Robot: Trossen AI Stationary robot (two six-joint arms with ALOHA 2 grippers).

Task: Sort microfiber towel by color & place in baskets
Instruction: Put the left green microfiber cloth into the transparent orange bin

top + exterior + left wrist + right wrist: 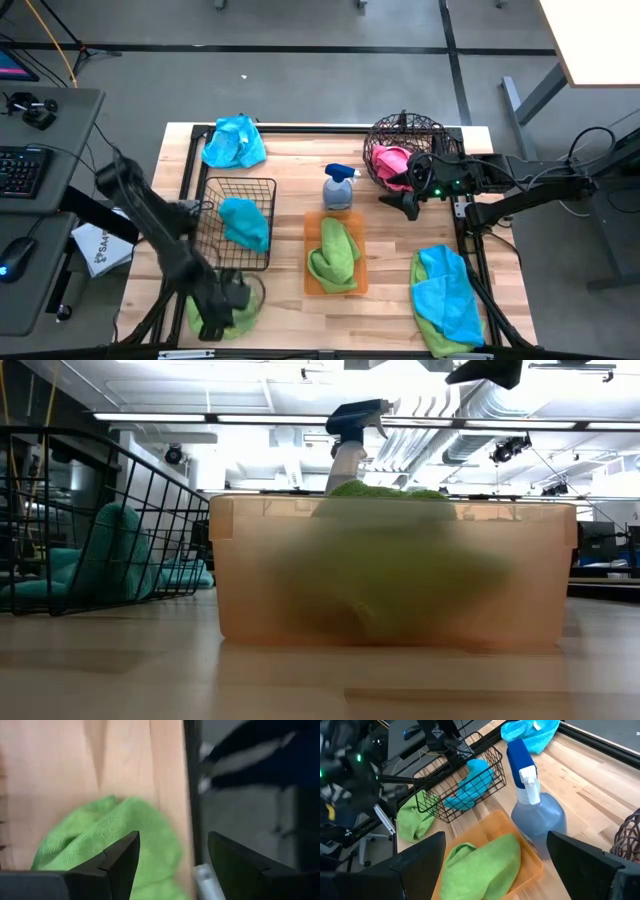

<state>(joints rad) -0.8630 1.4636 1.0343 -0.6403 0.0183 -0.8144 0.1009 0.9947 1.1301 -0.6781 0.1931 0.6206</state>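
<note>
My left gripper is open above a lime green towel lying flat at the table's near-left corner. My right gripper is open, raised beside the round brown wire basket, which holds a pink towel. The black wire-grid basket holds a cyan towel. In the orange tray lies a green towel. One cyan towel lies at the far left. Another cyan towel rests on a green one near right.
A grey spray bottle with blue trigger stands between the orange tray and the round basket, close to my right gripper. A black frame rail runs along the table's edge by the green towel. Bare wood lies between the tray and the near-right towels.
</note>
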